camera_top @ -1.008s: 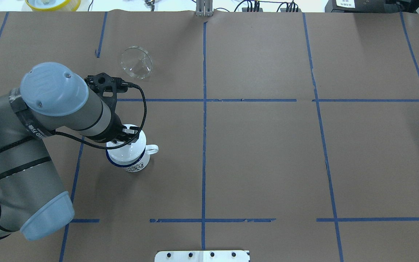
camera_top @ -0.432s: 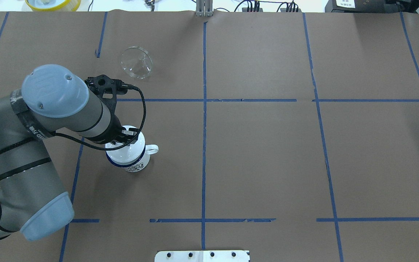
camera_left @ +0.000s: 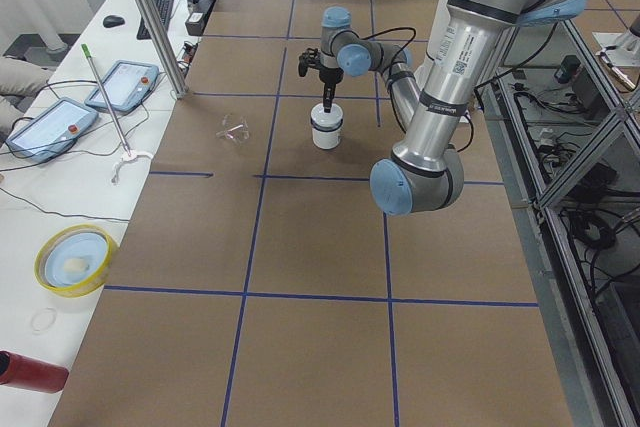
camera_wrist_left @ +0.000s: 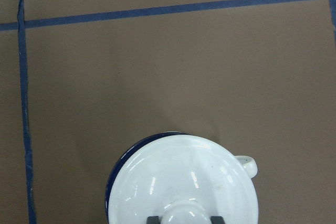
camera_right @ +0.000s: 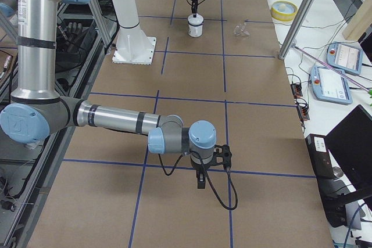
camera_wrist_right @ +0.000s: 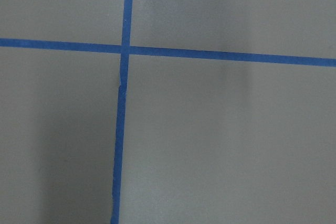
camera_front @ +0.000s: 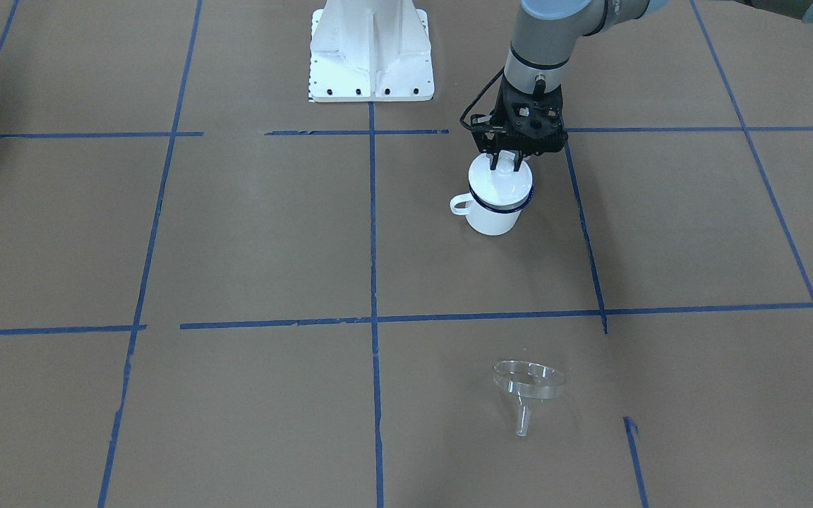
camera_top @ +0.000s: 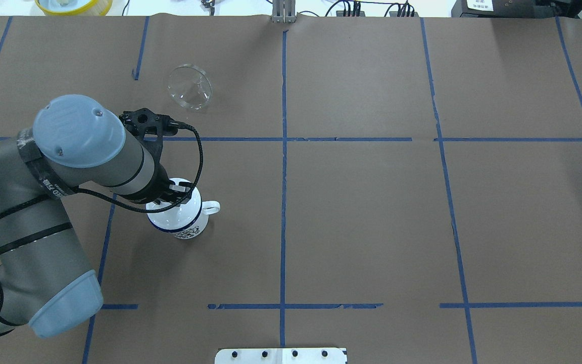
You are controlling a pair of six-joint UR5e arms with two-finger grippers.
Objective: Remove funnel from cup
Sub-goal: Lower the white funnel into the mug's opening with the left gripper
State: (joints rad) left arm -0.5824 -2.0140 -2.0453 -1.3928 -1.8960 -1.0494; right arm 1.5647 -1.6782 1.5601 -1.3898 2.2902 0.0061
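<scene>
Funnel (camera_front: pixel 526 384) out of the cup (camera_front: pixel 492 212), on its side on the bare desk (camera_top: pixel 372 227) toward the far-left corner, rim tilted up, spout toward the far edge, touching nothing else. Well apart from it, nearer the robot's edge and on the left half, cup upright, loop handle toward the right end, dark print on the wall facing the robot, mouth covered by a white lid (camera_front: pixel 500 180). Directly over that lid, left gripper (camera_front: pixel 506 165), fingers (camera_wrist_left: pixel 153 220) narrowed to the width of the knob, one pad against each side, seemingly clamped on it; only the tips visible in the wrist view. Between cup and funnel, a blue tape line (camera_front: pixel 491 314) and plain brown paper. At the middle of the near edge, white base plate (camera_front: pixel 371 63). Left arm in from the near-left corner, elbow raised, forearm angled out over the desk, wrist turned straight down above the cup, black cable looping from wrist to forearm. Toward the right end, right gripper (camera_right: pixel 200 179) pointing down close above a tape crossing, arm stretched low and nearly level; fingers apart or together, impossible to tell.
</scene>
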